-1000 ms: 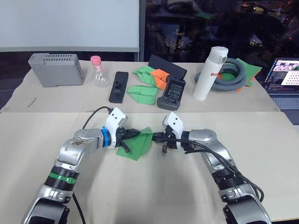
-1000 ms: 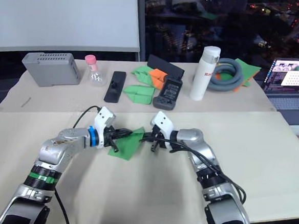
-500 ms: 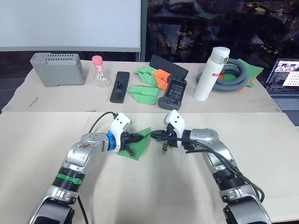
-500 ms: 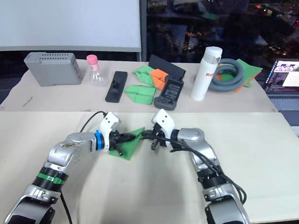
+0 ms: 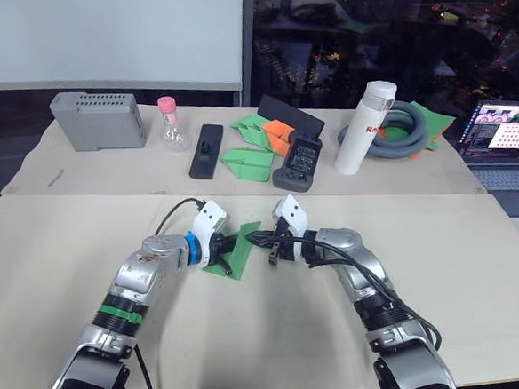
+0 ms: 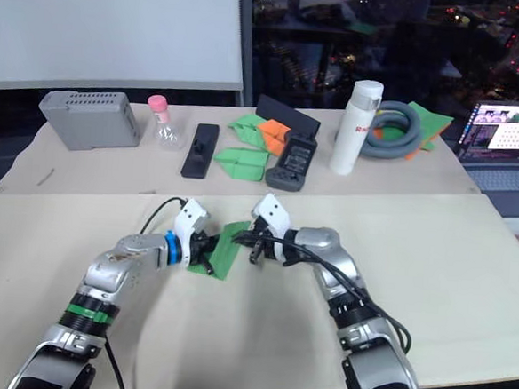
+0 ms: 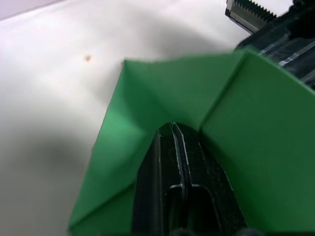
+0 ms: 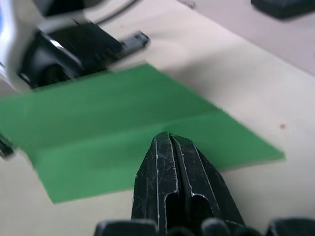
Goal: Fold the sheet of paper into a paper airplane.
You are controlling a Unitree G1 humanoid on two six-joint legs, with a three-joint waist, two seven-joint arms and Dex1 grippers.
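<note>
Green sheet of paper point(image 5: 238, 249) sits mid-bench point(image 5: 258, 337), partly folded, between both arms! Left pincer point(image 5: 226, 248) comes in from the robot's left, its fingers pressed together over the paper, clamped on a creased flap; the left wrist view shows the green rising on either side of the closed tips. Right pincer point(image 5: 254, 240) meets it from the other side, also squeezed shut but empty, at the sheet's near edge. The two pincers almost touch, tip facing tip across the paper. The sheet's long axis runs away from the robot, crosswise to both arms. Neither arm is nearer, but only the left holds it.
</note>
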